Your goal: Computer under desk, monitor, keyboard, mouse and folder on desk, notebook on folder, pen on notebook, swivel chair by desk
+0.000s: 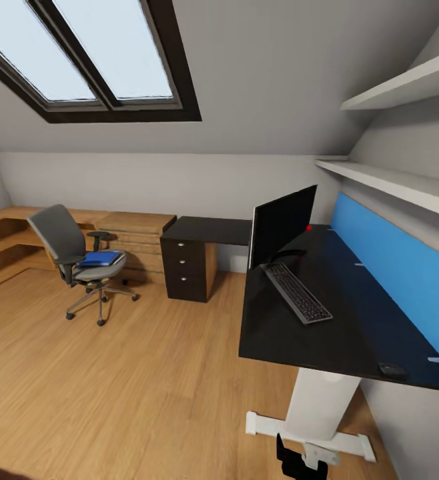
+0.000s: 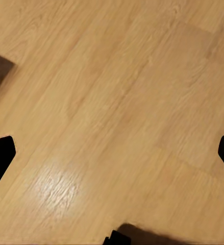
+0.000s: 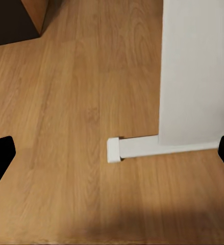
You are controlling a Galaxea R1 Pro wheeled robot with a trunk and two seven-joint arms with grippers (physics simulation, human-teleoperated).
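The black-topped desk (image 1: 326, 333) stands at the right along the wall. On it the monitor (image 1: 283, 227) stands edge-on to me, and the keyboard (image 1: 298, 292) lies in front of it. The dark mouse (image 1: 391, 370) sits near the desk's near corner. At the left, out on the floor, is the swivel chair (image 1: 79, 257) with the blue folder (image 1: 99, 258) on its seat. The computer, notebook and pen are out of view. My left gripper (image 2: 112, 153) hangs open over bare floor. My right gripper (image 3: 112, 158) is open above the desk's white foot (image 3: 142, 148).
The desk's black drawer unit (image 1: 187, 267) stands between chair and desk. Low light-wood cabinets (image 1: 136, 233) line the far wall. A blue panel (image 1: 399, 267) backs the desk, with white shelves (image 1: 406, 183) above. A black part of my right arm (image 1: 303, 463) shows by the desk's white leg (image 1: 323, 397).
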